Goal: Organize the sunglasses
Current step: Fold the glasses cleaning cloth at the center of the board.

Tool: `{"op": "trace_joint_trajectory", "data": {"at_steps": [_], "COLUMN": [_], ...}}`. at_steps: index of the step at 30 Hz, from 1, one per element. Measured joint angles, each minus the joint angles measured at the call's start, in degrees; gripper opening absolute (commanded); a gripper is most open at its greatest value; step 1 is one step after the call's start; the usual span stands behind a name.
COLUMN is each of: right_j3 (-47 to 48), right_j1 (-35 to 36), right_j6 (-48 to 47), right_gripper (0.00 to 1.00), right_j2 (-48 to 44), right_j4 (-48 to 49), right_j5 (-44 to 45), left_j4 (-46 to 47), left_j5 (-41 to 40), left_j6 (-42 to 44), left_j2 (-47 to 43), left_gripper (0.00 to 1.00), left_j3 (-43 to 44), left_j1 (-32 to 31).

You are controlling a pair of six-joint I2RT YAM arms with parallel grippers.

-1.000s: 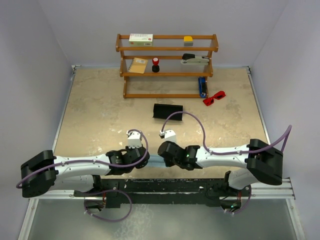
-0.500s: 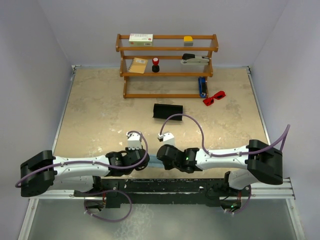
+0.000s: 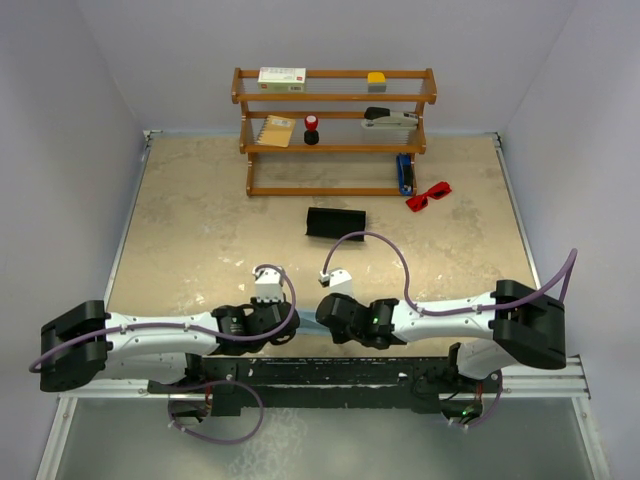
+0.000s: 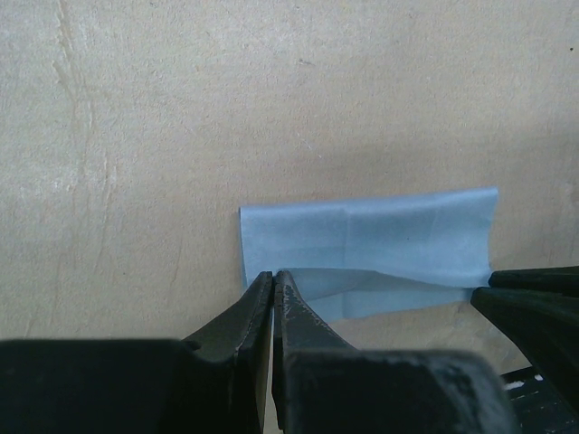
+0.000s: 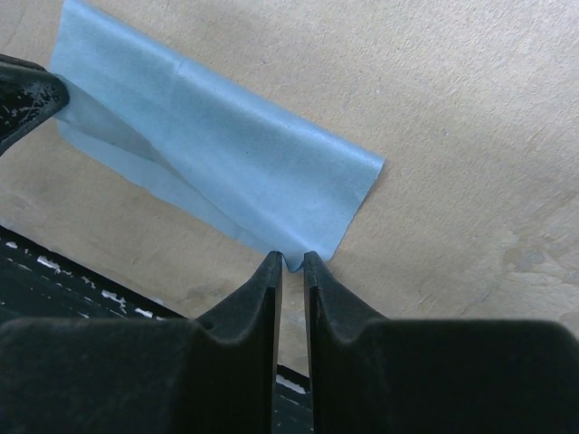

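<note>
Both arms are bent low over the blue cloth [image 4: 380, 240], which lies on the desk [image 3: 200, 230] well in front of the wooden shelf [image 3: 335, 148], further from it than the black case [image 3: 335, 222]. The left hand [image 4: 272, 276] is clenched tight on one of the cloth's corners furthest from the shelf. The right hand [image 5: 291, 260] pinches the other through a narrow gap. That edge is lifted and partly turned over.

It looks like a fold in progress. To do it well, I'd say both hands should travel toward the shelf together, at matching height and pace, with the held edge taut. They should let go only once that edge lies square on the opposite one. Uneven pulling would skew the crease or drag the cloth.

The sunglasses [image 3: 428, 195] sit untouched on the desk, just beside the shelf's lower right end.
</note>
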Motion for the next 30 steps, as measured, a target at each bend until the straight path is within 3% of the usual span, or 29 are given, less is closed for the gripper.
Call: {"op": "trace_joint_trajectory", "data": {"at_steps": [2, 9, 30], "right_j3": [0.0, 0.0, -0.7], "right_j1": [0.0, 0.4, 1.5], "right_j6": [0.1, 0.2, 1.1], "right_gripper": [0.18, 0.18, 0.17], "right_j2": [0.0, 0.0, -0.1], "right_j4": [0.0, 0.0, -0.4], "right_j5": [0.0, 0.0, 1.0], "left_j4": [0.0, -0.6, -5.4], "left_j5": [-0.1, -0.9, -4.0], "left_j6": [-0.2, -1.2, -3.8], "left_j2": [0.0, 0.0, -2.4], "left_gripper": [0.0, 0.15, 0.15], "left_j3": [0.0, 0.0, 0.0], "left_j1": [-0.2, -1.4, -3.4]}}
